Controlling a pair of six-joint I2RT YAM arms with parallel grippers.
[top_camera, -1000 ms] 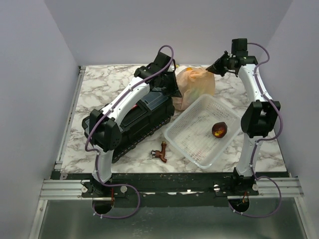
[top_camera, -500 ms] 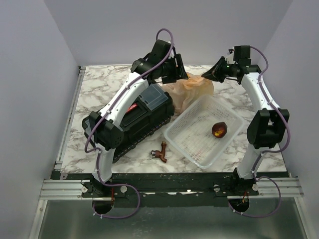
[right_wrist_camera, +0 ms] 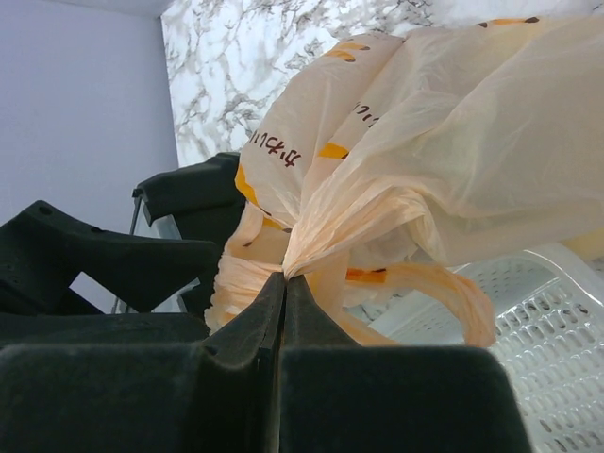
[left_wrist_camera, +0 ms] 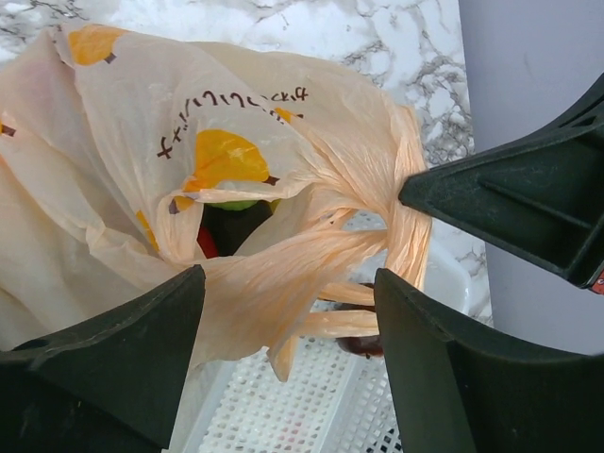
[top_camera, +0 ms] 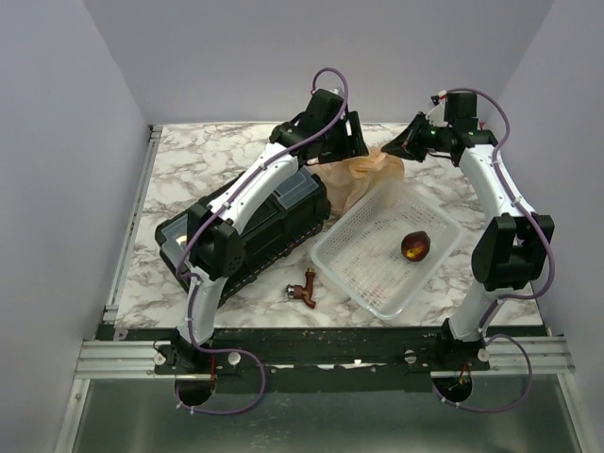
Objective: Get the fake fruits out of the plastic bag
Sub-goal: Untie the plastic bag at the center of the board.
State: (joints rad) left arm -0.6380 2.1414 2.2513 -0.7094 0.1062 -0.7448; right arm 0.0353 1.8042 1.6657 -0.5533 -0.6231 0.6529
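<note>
My right gripper (right_wrist_camera: 285, 278) is pinched tight on the twisted neck of the plastic bag (left_wrist_camera: 142, 113), slumped far-centre against the mesh basket (top_camera: 377, 274), and my left gripper (left_wrist_camera: 288, 283) is spread astride that neck; risk: a hard tug tears the thin film and the fake fruits (left_wrist_camera: 226, 226) spill wide.

Top external: high at near edge, looking down over table (top_camera: 189, 160). Wrist views: close, facing plastic bag (left_wrist_camera: 283, 123) from opposite sides.
</note>
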